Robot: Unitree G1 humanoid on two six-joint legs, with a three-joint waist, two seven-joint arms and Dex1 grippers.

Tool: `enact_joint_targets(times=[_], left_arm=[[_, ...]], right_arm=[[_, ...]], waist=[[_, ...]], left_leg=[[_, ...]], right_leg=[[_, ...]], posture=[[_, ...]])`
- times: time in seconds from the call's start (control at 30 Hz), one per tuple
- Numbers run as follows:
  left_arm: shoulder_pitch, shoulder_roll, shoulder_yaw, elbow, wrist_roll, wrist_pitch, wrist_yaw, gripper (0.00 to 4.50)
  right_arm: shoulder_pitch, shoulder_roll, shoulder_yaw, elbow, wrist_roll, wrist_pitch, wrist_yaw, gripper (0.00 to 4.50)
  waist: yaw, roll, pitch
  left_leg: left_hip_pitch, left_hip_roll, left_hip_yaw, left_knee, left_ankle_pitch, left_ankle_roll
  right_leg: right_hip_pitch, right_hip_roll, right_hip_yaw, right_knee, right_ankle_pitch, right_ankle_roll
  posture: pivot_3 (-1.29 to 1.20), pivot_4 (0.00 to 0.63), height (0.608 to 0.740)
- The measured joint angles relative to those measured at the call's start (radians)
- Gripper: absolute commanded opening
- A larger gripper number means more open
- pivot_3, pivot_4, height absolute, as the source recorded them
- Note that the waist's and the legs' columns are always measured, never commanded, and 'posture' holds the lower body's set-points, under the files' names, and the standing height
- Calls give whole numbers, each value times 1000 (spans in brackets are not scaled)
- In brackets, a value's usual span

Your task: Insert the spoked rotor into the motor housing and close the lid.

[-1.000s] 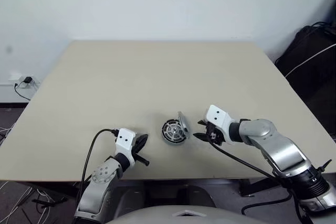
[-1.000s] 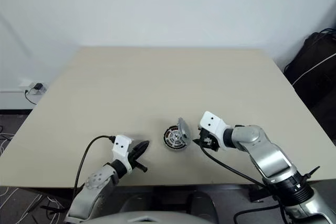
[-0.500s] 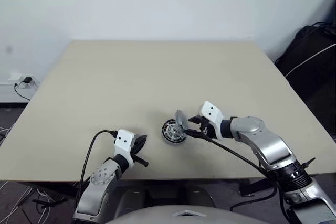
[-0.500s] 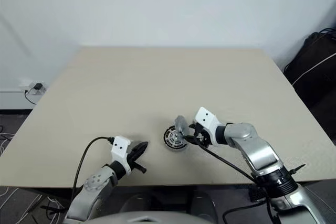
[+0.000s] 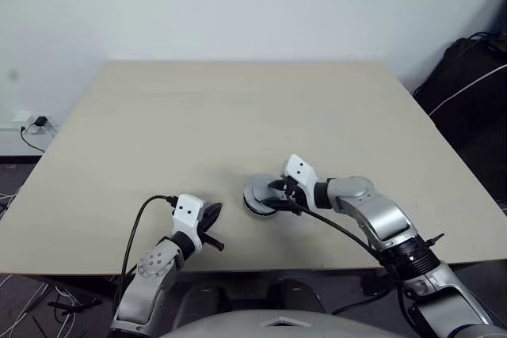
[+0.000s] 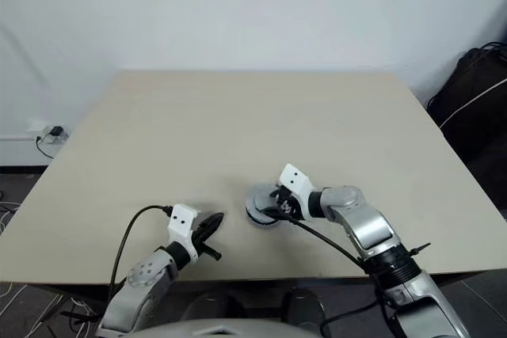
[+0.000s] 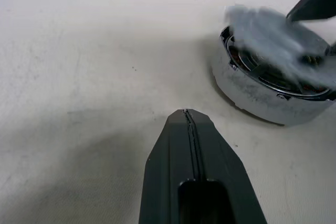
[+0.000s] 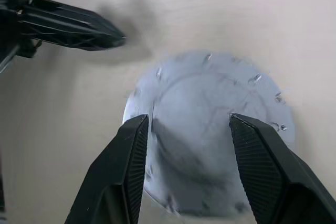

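The right pincer (image 6: 273,205) stands apart over the lid (image 8: 210,129), which seems half-seated on the motor housing (image 7: 268,95) just beneath; a skewed push could jam it. The left pincer (image 7: 188,124), together, waits nearby.

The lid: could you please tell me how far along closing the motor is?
Done: the rotor seems to be inside the housing. In hand: the right gripper, jaws apart, straddles the lid, which lies over the housing, apparently not yet seated. The shut left gripper waits beside it. Left: seat the lid and release.
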Motion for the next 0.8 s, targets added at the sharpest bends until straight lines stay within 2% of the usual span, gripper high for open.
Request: enact_joint_targets(times=[0.23,0.33,0.43,0.57,0.8], left_arm=[[5,-4,0,0,0,0,2,0],[9,-6,0,0,0,0,6,0],[15,-6,0,0,0,-1,9,0],[14,-5,1,-1,1,-5,13,0],[-12,3,0,-1,1,-8,10,0]], right_arm=[[-4,5,18,1,-20,-10,8,2601],[22,19,7,-13,-49,-44,-52,2601],[67,63,-44,-39,-73,-94,-152,3154],[113,86,-87,-91,-79,-179,-220,4492],[191,97,-93,-82,-80,-209,-226,4492]], waist=[[0,0,-1],[0,0,-1],[0,1,-1],[0,1,-1],[0,1,-1]], left_leg=[[0,0,0,0,0,0],[0,0,0,0,0,0],[0,0,0,0,0,-1],[0,0,0,0,0,-1],[0,0,1,0,0,-1]], right_leg=[[0,0,0,0,0,0],[0,0,0,0,0,0],[0,0,0,0,0,0],[0,0,0,0,0,0],[0,0,1,0,0,0]], posture=[[0,0,740],[0,0,740],[0,0,740],[0,0,740],[0,0,740]])
